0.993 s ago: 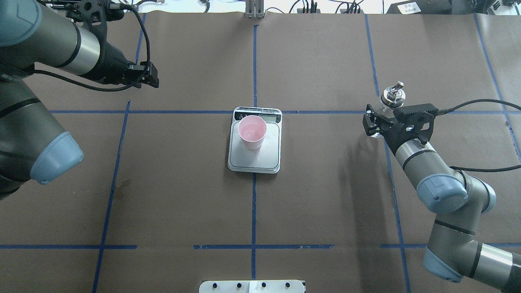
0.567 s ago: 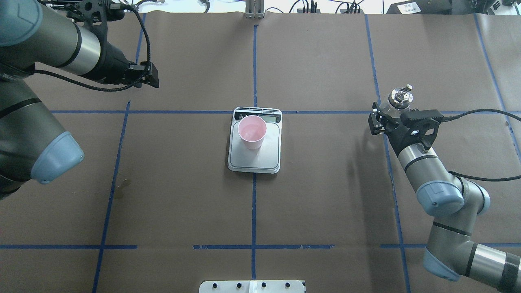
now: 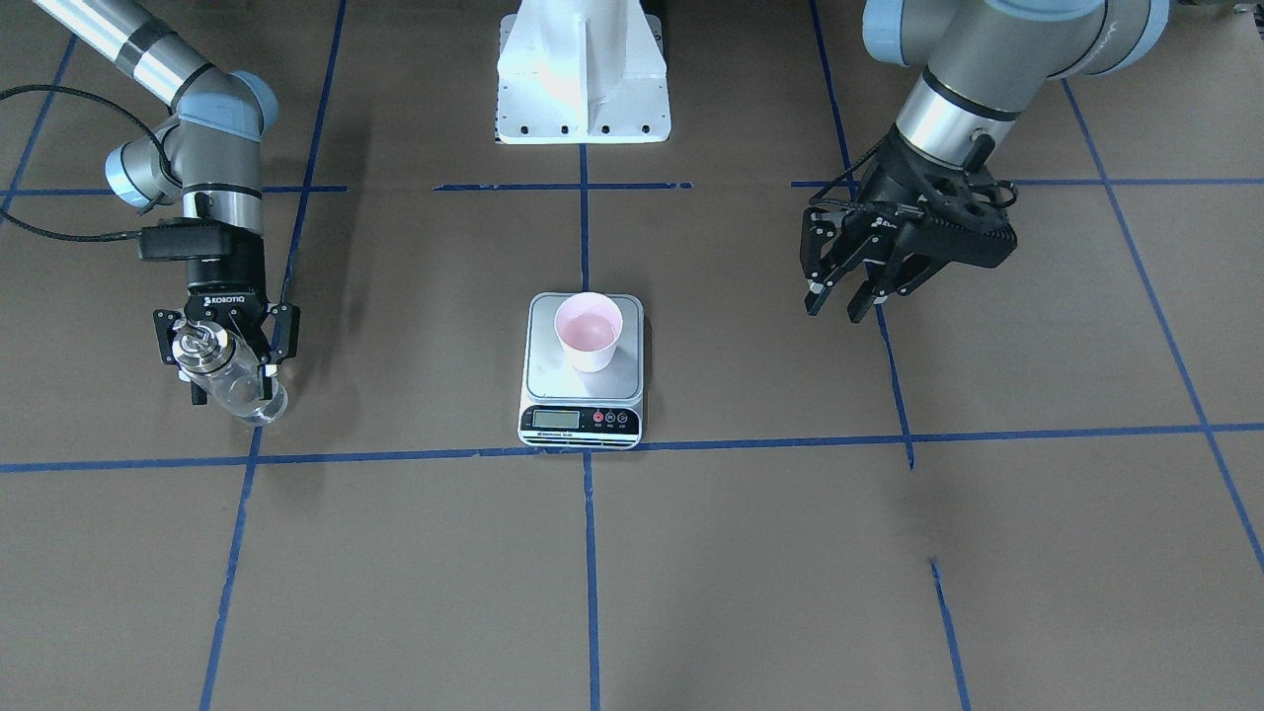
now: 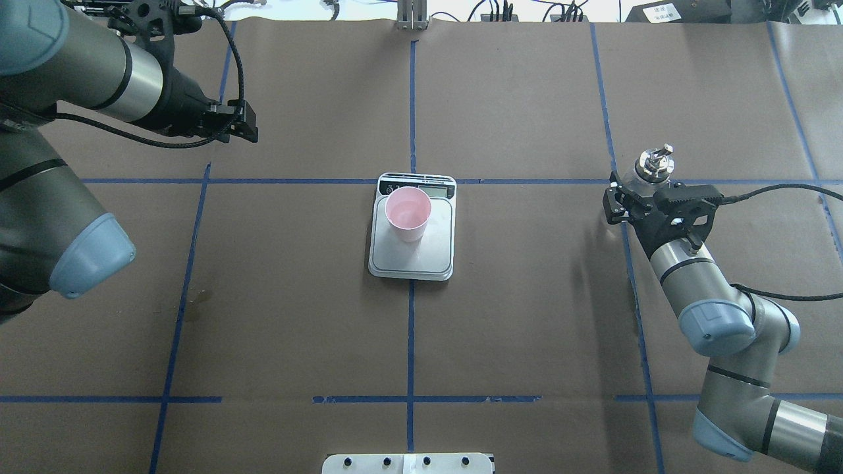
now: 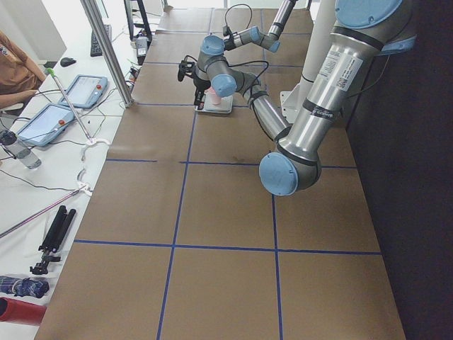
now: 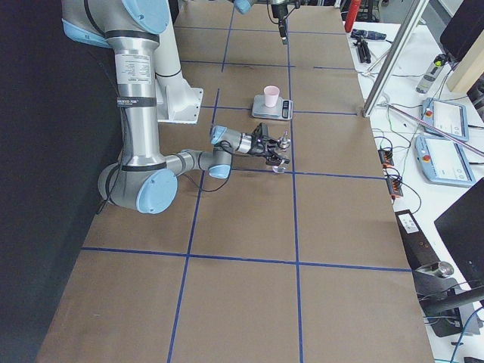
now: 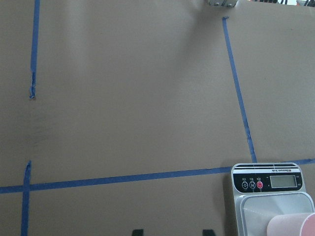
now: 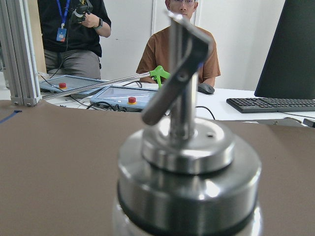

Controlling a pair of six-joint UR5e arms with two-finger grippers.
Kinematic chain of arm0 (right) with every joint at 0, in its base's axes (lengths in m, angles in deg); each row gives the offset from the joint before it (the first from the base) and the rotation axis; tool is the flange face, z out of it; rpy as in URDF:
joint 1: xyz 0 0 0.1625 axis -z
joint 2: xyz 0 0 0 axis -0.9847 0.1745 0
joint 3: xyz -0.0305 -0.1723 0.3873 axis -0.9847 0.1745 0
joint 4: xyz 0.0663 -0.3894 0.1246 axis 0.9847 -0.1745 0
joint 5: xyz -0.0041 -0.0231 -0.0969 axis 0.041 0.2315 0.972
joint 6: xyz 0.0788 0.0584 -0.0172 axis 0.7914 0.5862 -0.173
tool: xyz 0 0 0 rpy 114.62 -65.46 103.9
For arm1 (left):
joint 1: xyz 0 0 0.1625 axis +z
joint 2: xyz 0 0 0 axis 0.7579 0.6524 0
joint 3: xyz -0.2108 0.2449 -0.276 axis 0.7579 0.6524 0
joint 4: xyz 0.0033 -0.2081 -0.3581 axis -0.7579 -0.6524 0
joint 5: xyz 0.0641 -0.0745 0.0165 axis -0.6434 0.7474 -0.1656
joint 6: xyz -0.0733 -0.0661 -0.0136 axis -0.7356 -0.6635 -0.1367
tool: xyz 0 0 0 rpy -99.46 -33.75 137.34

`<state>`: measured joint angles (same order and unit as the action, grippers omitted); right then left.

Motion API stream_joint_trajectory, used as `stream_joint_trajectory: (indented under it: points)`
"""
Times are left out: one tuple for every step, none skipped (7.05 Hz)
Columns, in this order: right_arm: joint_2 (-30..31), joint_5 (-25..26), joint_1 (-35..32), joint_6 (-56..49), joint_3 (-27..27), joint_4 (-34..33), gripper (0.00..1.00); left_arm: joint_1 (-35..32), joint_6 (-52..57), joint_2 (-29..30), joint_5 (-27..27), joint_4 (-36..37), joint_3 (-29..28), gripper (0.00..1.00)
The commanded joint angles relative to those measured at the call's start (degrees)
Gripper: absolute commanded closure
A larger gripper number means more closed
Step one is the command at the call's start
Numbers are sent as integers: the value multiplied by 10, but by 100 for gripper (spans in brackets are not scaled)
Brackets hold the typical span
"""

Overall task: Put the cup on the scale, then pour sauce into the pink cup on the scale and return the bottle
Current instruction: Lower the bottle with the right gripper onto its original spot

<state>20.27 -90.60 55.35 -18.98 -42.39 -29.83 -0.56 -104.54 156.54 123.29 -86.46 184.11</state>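
Table as seen from the robot's side, 12 o'clock pointing away from it. The scale (image 4: pixel 411 262) lies at the centre, its display strip at the 12 o'clock end. The cup (image 4: pixel 408 214) stands upright on the platform's 12 o'clock half, rim up and touching the plate.

At about 3 o'clock from the scale, well apart from it, the right gripper (image 3: pixel 233 381) pinches the bottle (image 3: pixel 253 401) between its fingers. The glass body is clamped and the silver pourer top shows above the jaws. The bottle hangs low over the brown paper table (image 4: pixel 527 329) beside a blue tape line (image 4: pixel 632 263) — whether its base touches cannot be told.

At about 10 o'clock, the left gripper (image 3: pixel 834 311) hovers above the table with fingers spread apart.
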Motion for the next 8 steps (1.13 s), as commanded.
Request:
stream_joint_trajectory:
  points:
    - [1,-1,9,1,-3,-1,100,0,-1,1,0,1,0,50]
    - [1,-1,14,3,-4,-1,100,0,-1,1,0,1,0,50]
    - [2,-1,18,4,-4,0,100,-1,-1,1,0,2,1,50]
    - [3,1,21,5,-4,0,100,-1,-1,1,0,3,2,50]
    - [22,1,24,6,-20,1,100,-1,-1,1,0,3,4,49]
    - [42,1,29,6,-46,0,100,-1,-1,1,0,4,6,49]
    - [43,3,35,13,-47,0,100,-1,-2,0,0,4,6,49]
    - [43,10,42,20,-43,-1,100,-1,-2,0,0,4,6,49]
